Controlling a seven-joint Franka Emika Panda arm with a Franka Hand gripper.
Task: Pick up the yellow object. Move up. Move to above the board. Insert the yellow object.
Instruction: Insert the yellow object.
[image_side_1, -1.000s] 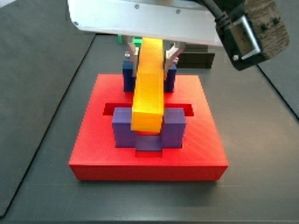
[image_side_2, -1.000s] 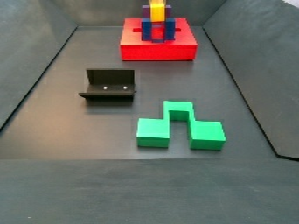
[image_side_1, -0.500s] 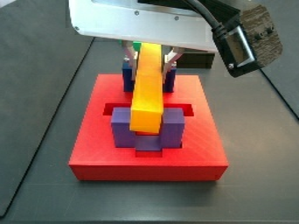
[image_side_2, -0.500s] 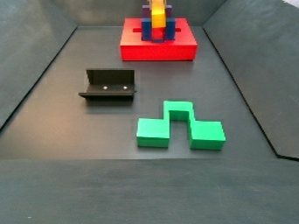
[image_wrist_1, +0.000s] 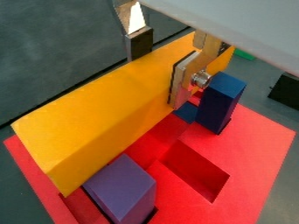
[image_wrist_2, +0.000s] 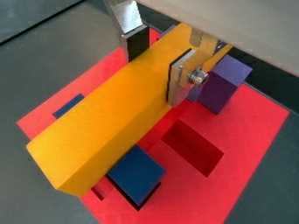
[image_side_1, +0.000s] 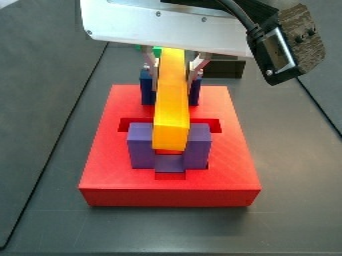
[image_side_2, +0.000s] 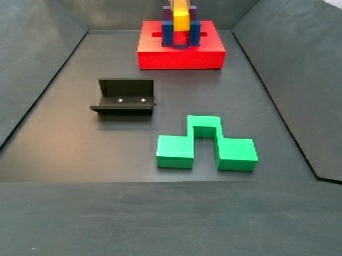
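The yellow object (image_side_1: 171, 100) is a long yellow-orange bar lying level above the board (image_side_1: 107, 170), a red platform. It runs from the blue post (image_side_1: 144, 80) at the back to the purple post (image_side_1: 140, 150) at the front, and its front end hovers above the purple post's prongs. My gripper (image_side_1: 174, 66) is over the bar's middle, shut on it. In both wrist views the bar (image_wrist_1: 105, 118) (image_wrist_2: 111, 122) fills the gap between the fingers of the gripper (image_wrist_1: 162, 77) (image_wrist_2: 158, 74). Open recesses of the board (image_wrist_1: 257, 166) (image_wrist_2: 251, 144) show beside it.
In a side view the green notched block (image_side_2: 201, 145) lies on the dark floor in front, and the fixture (image_side_2: 124, 98) stands to its left. The board (image_side_2: 181, 58) stands at the far end. The wrist camera (image_side_1: 287, 45) sticks out beside the gripper.
The gripper and the yellow bar have sunk slightly toward the posts. Nothing else has moved.
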